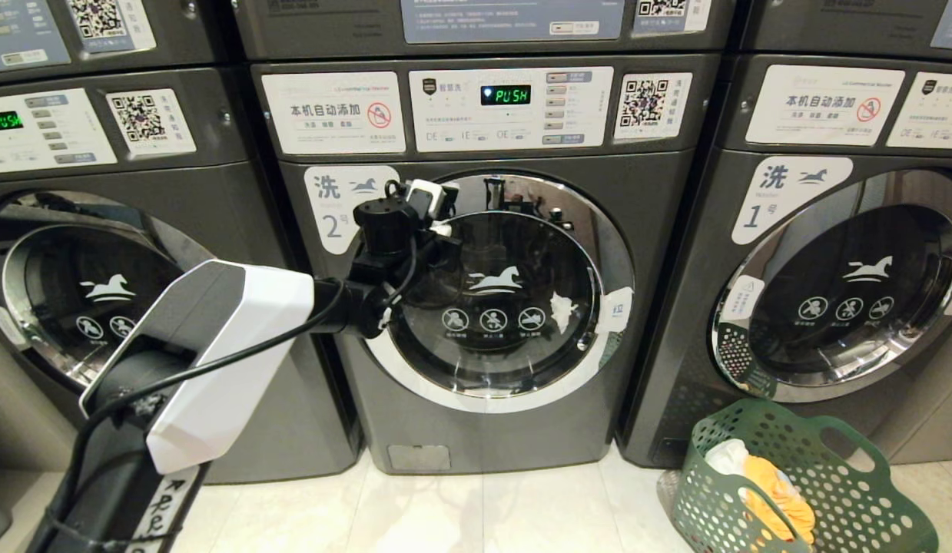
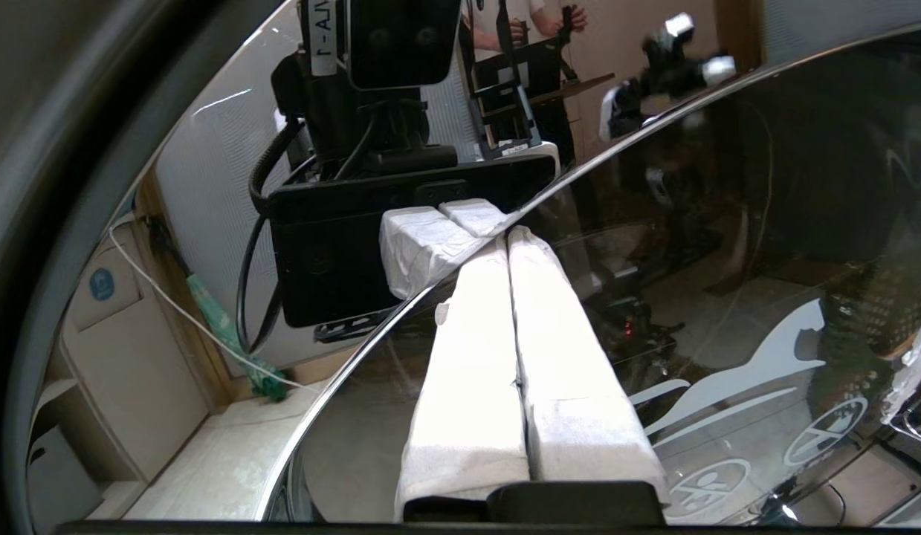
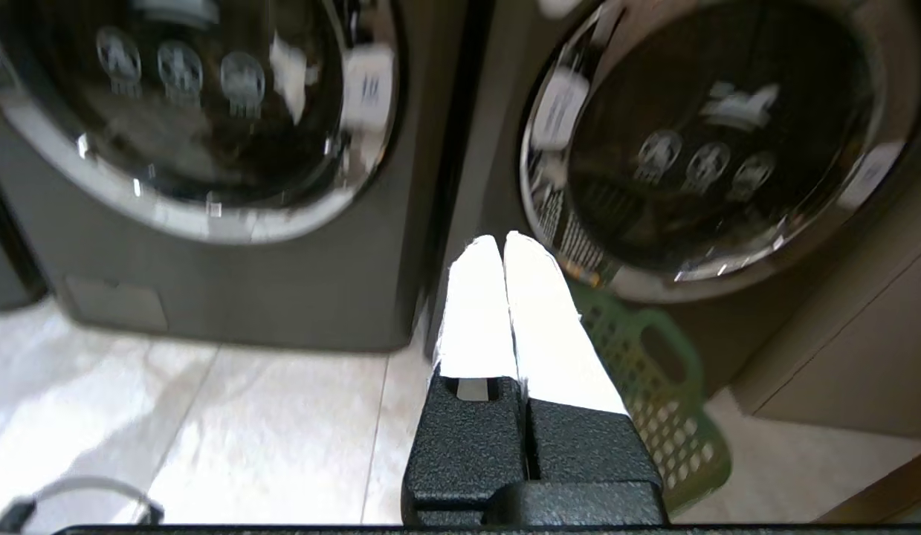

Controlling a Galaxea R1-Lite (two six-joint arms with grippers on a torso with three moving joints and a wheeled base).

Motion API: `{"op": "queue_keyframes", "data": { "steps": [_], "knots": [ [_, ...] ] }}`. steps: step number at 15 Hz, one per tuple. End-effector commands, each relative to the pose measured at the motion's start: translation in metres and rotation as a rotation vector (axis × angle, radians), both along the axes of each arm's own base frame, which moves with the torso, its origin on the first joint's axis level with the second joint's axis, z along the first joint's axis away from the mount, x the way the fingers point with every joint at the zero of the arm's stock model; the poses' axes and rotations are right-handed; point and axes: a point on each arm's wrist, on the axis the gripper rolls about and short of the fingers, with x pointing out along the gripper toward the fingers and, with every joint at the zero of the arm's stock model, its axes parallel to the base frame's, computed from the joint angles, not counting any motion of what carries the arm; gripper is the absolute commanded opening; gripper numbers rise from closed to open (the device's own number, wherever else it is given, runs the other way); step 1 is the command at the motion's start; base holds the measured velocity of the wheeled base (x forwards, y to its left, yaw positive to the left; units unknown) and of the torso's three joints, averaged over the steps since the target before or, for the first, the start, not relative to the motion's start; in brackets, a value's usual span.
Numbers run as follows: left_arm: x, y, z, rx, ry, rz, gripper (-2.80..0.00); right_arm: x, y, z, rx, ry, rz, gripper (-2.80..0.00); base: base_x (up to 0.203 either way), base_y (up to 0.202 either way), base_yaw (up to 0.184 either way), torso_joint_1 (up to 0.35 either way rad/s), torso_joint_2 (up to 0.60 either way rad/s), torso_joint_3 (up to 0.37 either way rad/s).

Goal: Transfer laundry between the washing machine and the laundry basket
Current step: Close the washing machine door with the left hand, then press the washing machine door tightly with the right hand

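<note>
The washing machine marked 2 [image 1: 491, 430] stands straight ahead with its round glass door [image 1: 506, 292] closed. My left gripper [image 1: 439, 223] is at the door's upper left rim. In the left wrist view it [image 2: 507, 236] is shut and holds nothing, its white fingertips against the chrome edge of the glass. The green laundry basket [image 1: 852, 507] sits on the floor at the lower right, holding an orange cloth [image 1: 779, 491] and a white cloth [image 1: 725, 457]. My right gripper [image 3: 502, 241] is shut and empty, low over the floor, with the basket [image 3: 653, 371] just beyond it.
Identical washers stand on either side, number 1 [image 1: 837, 292] directly behind the basket, another [image 1: 99, 307] on the left. All three doors are closed. Pale floor tiles [image 1: 522, 514] run in front of the machines. A person's reflection shows in the door's chrome ring.
</note>
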Motion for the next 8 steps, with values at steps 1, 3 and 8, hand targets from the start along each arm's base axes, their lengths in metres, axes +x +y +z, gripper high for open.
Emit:
{"op": "queue_keyframes", "data": {
  "steps": [1,3,8],
  "knots": [
    [-0.003,0.000,0.010,-0.009,-0.024,-0.008,-2.80,0.015,0.000,0.049,0.009,0.041,0.002,-2.80,0.000,0.000,0.000,0.000,0.00,0.000],
    [-0.006,-0.005,0.011,-0.009,-0.026,-0.026,-2.80,0.069,0.000,0.095,0.019,0.206,0.017,-2.80,0.000,0.000,0.000,0.000,0.00,0.000],
    [-0.009,-0.017,0.004,0.000,-0.003,-0.009,-2.80,0.234,0.002,0.071,0.016,0.627,0.169,-2.80,0.000,0.000,0.000,0.000,0.00,0.000]
  ]
}}
